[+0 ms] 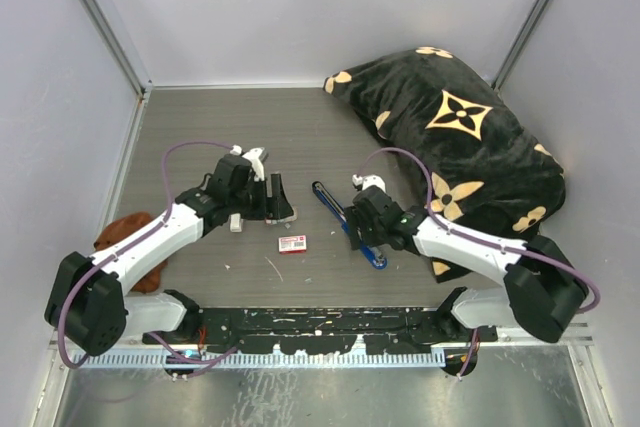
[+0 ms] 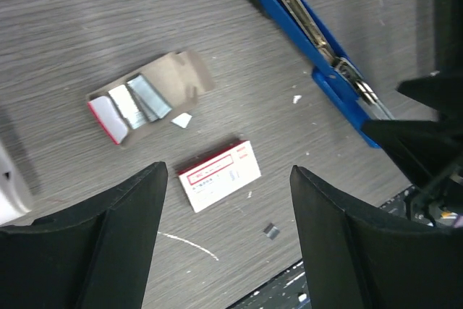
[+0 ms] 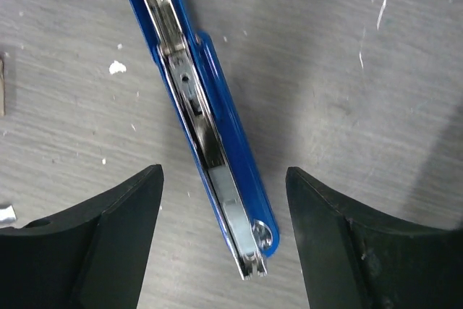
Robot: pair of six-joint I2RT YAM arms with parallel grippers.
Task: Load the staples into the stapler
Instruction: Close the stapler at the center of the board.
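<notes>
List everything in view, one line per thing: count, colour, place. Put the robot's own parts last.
stapler: 1, blue with a silver channel, lying open at table centre
staples: at least 2 blocks, silvery-grey, in the cardboard tray
cardboard tray: 1, brown, open, left of the stapler
box: 1, red and white, beside the tray on the arms' side
cushion: 1, black with tan flower print, back right
soft thing: 1, brown, left edge, partly behind the left arm
table: 1, grey wood-grain, under it all
left tool: 1, black, open, above the box
right tool: 1, black, open, a finger on each side of the stapler
</notes>
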